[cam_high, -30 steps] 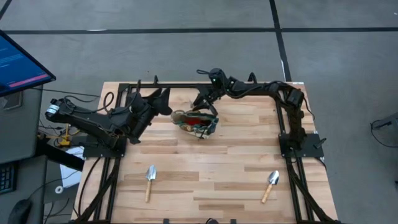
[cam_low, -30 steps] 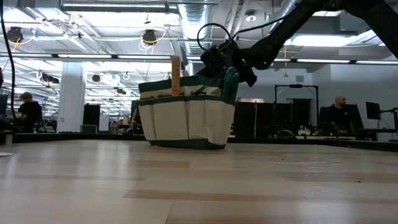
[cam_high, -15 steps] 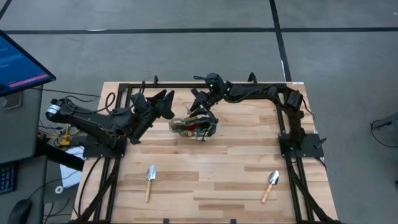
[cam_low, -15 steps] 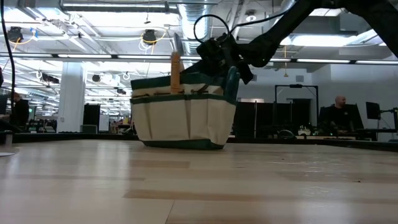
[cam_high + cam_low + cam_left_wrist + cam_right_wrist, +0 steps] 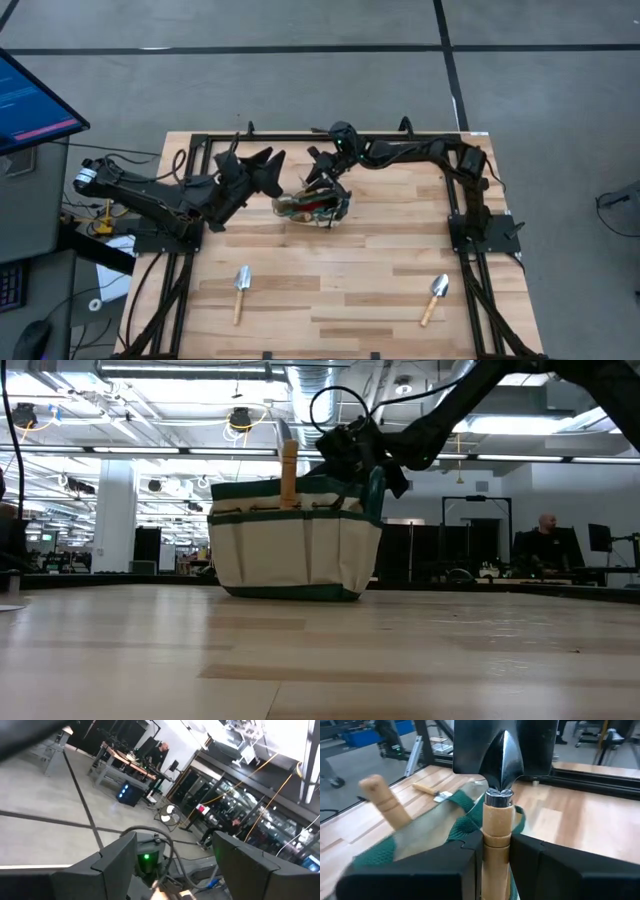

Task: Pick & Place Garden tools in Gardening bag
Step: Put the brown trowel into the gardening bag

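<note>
Gripping trowel (image 5: 496, 840) over bag (image 5: 295, 550)

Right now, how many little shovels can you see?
4. One trowel lies on the table's left, another on its right. A third stands handle-up in the gardening bag. The right hand grips the fourth at the bag's rim. More may hide inside.

You have a light wooden tabletop (image 5: 340, 270) inside a black frame (image 5: 455, 135), on grey floor (image 5: 300, 80) crossed by dark lines. A monitor (image 5: 30, 100) sits off the left edge (blue screen, red band). Beyond the tabletop, a person (image 5: 546, 540) sits at a desk.
</note>
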You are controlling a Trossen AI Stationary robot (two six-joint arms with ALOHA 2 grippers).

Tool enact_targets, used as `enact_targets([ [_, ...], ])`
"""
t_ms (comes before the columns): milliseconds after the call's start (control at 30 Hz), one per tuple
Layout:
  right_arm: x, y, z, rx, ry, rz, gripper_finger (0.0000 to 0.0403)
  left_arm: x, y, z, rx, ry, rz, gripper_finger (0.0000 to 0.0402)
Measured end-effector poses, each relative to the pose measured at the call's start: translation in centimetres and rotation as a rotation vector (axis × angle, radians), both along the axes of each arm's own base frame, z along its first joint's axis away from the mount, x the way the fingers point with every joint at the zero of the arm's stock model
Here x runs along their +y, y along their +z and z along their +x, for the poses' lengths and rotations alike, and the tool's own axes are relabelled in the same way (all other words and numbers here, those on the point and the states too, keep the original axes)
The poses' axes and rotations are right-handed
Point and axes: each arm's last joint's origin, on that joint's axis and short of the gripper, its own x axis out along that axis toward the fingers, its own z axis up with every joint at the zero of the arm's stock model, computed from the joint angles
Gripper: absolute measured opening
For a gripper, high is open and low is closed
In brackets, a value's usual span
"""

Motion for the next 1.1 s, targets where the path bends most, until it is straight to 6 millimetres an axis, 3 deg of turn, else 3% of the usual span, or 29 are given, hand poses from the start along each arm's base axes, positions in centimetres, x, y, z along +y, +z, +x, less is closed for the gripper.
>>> enact_targets([
  [233,0.8,0.2,0.4,-0.028,0.022,-0.012,0.0060,0.0,-2.1,0.7,0.256,-0.016,0.090,0.0260],
  [367,0.4,0.3,0.3,-0.026,0.004,0.005,0.0060,0.7,-3.3,1.1,0.417,-0.194,0.185,0.0260],
  [633,0.5,0.3,0.2,-0.034,0.043,0.022,0.0061,4.0,-4.0,1.7,0.562,-0.429,0.312,0.0260],
  [733,0.5,0.3,0.2,-0.033,0.055,0.033,0.0061,5.8,-4.9,1.0,0.668,-0.476,0.294,0.0260],
  [967,0.5,0.4,0.2,-0.042,0.079,0.036,0.0061,8.6,-4.8,-1.2,0.663,-0.602,0.289,0.0260],
  [1100,0.7,0.4,0.2,-0.046,0.086,0.031,0.0061,9.4,-4.8,-1.1,0.645,-0.699,0.323,0.0260],
])
